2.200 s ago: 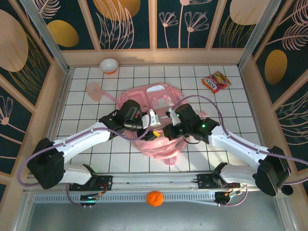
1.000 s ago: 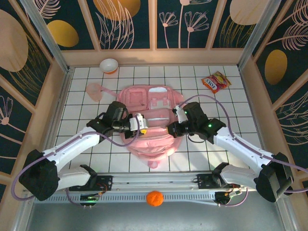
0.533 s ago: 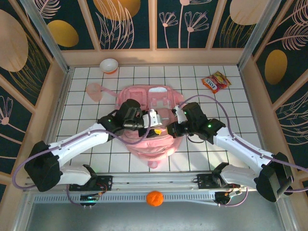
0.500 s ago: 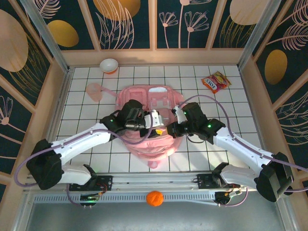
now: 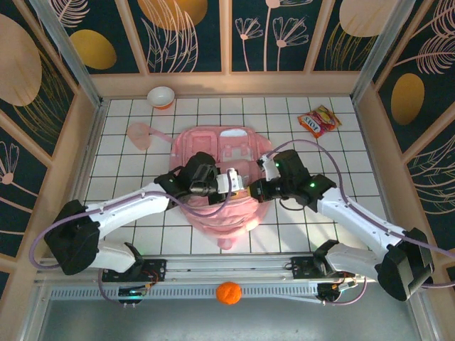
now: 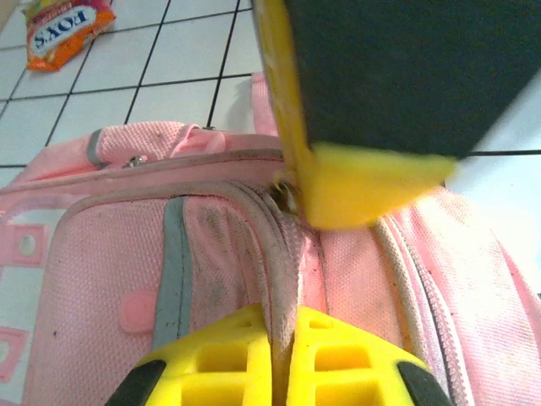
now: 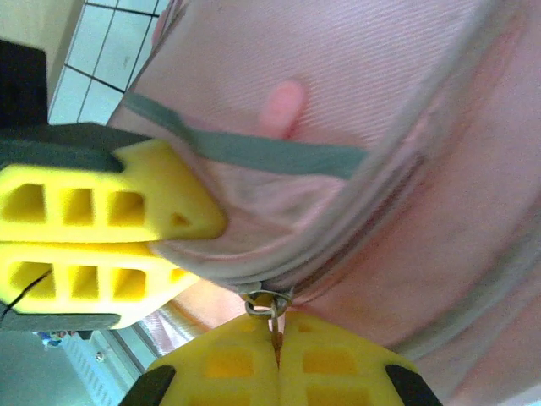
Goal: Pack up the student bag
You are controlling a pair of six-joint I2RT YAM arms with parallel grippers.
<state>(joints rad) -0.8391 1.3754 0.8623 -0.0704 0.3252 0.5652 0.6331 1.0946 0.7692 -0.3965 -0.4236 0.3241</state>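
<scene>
Lying flat in the middle of the tiled table (image 5: 341, 153), the bag (image 5: 213, 153) is showing its pink front pockets upward. My left gripper (image 6: 283, 326) is pinching a ridge of the bag's fabric along the zip seam, jaws closed tight on it. My right gripper (image 7: 277, 342) is meeting it nose to nose, clamping the small metal zip pull (image 7: 269, 303) between its pads. A snack packet (image 5: 318, 121) is sitting well apart at the far right. A bowl (image 5: 161, 96) is resting by the back wall.
</scene>
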